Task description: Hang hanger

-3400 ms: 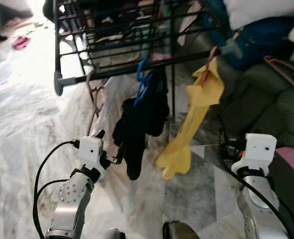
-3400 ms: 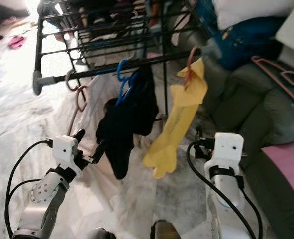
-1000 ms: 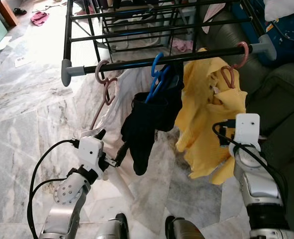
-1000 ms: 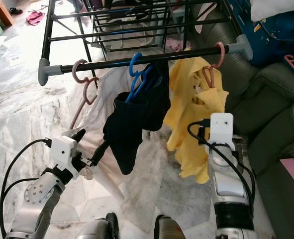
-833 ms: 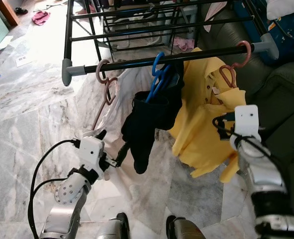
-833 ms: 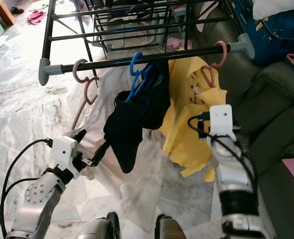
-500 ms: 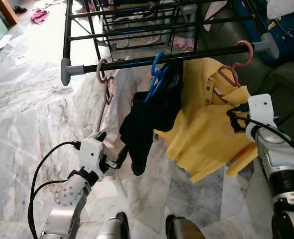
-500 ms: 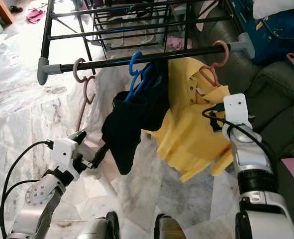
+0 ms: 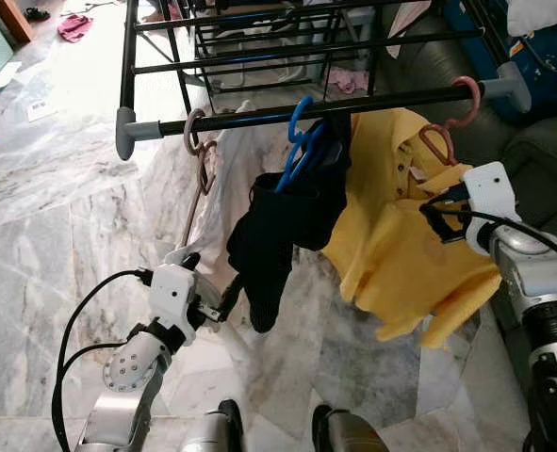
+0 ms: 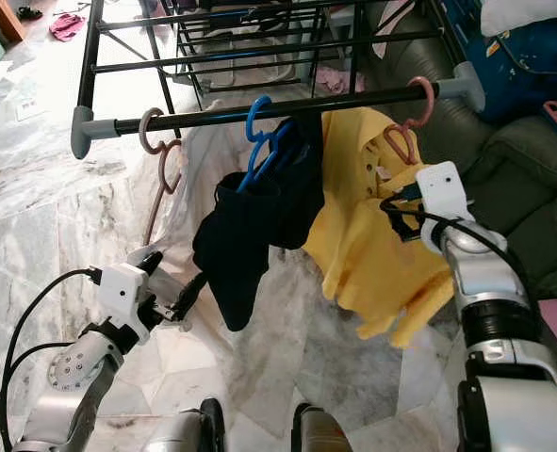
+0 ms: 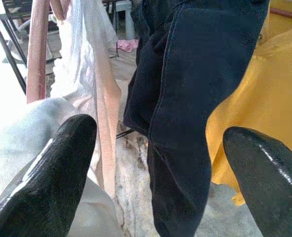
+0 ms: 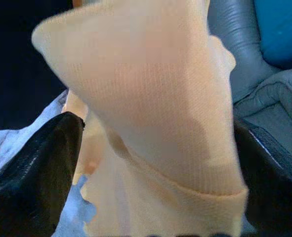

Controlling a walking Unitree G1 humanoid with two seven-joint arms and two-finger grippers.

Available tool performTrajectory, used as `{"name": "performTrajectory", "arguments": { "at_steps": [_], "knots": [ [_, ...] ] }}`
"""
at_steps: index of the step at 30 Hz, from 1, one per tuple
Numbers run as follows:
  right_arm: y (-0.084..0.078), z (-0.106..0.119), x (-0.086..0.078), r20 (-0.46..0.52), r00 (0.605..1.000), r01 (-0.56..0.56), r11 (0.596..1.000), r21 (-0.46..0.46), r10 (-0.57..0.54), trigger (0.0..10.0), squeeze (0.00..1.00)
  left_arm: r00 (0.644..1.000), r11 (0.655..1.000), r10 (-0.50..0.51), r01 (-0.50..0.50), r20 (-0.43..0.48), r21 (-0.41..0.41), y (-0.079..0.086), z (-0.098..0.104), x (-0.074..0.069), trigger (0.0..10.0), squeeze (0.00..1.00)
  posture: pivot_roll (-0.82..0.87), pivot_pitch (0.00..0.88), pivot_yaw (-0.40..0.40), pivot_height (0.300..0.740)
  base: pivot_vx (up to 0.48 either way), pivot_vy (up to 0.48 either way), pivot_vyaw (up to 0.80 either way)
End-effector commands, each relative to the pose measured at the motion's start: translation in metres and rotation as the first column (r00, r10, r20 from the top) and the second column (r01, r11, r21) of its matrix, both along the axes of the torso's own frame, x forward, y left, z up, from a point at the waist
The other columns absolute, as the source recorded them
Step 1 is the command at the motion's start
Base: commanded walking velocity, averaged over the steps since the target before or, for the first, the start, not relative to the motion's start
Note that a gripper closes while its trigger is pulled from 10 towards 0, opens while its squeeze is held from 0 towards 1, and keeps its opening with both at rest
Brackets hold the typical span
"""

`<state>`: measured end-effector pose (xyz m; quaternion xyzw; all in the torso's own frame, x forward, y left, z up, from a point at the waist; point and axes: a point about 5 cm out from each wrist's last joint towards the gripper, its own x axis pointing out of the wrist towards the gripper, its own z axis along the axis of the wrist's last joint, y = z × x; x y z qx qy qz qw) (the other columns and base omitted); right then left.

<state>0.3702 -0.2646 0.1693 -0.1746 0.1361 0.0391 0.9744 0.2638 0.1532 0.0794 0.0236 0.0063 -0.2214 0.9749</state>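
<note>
Hanging from the black rail (image 9: 306, 106) near its right end, the pink hanger (image 9: 445, 122) carries the yellow shirt (image 9: 401, 254), so the hanging itself looks done. The right gripper (image 12: 150, 163) has its fingers spread wide with a fold of that shirt between them, seemingly not pinched. The left gripper (image 11: 160, 168) hangs low, likewise spread, before the dark garment (image 9: 278, 226) on the blue hanger (image 9: 297, 141). Only withdrawing seems left.

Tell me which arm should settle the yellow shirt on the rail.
Right, probably. The right gripper is open around a fold of the yellow shirt, just below its pink hanger on the rail. The left gripper is low, open, facing the black garment.
</note>
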Motion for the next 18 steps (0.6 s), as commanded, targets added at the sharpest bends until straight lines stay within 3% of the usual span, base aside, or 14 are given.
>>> {"name": "performTrajectory", "arguments": {
  "at_steps": [1, 2, 9, 18],
  "knots": [
    [-0.0040, 0.0015, -0.0003, -0.004, 1.000, 0.000, 1.000, 0.006, 0.000, 9.3, 0.00, 1.000, 1.000, 0.012, -0.012, -0.029, 0.019, 0.0044, -0.0076, -0.0040, 10.0, 0.00, -0.06, 0.259, 0.032, 0.740, 0.000, 0.000, 0.00],
    [-0.0049, 0.0016, -0.0005, -0.007, 1.000, 0.002, 1.000, 0.025, -0.002, 0.0, 0.00, 0.999, 1.000, 0.013, -0.012, -0.032, 0.024, 0.0041, -0.0083, -0.0037, 10.0, 0.00, -0.06, 0.259, 0.032, 0.740, 0.000, 0.000, 0.00],
    [-0.0041, 0.0021, -0.0019, -0.011, 1.000, -0.012, 0.991, 0.133, 0.014, 0.0, 0.00, 0.999, 0.999, 0.024, -0.022, -0.041, 0.043, 0.0059, -0.0107, -0.0041, 10.0, 0.00, -0.06, 0.259, 0.032, 0.740, 0.000, 0.000, 0.00],
    [-0.0097, -0.0014, -0.0041, -0.032, 0.999, 0.003, 0.988, 0.155, 0.002, 0.0, 0.00, 0.998, 0.998, 0.029, -0.026, -0.048, 0.061, 0.0069, -0.0124, -0.0033, 10.0, 0.00, -0.07, 0.258, 0.036, 0.740, 0.000, 0.000, 0.00]
  ]
}}
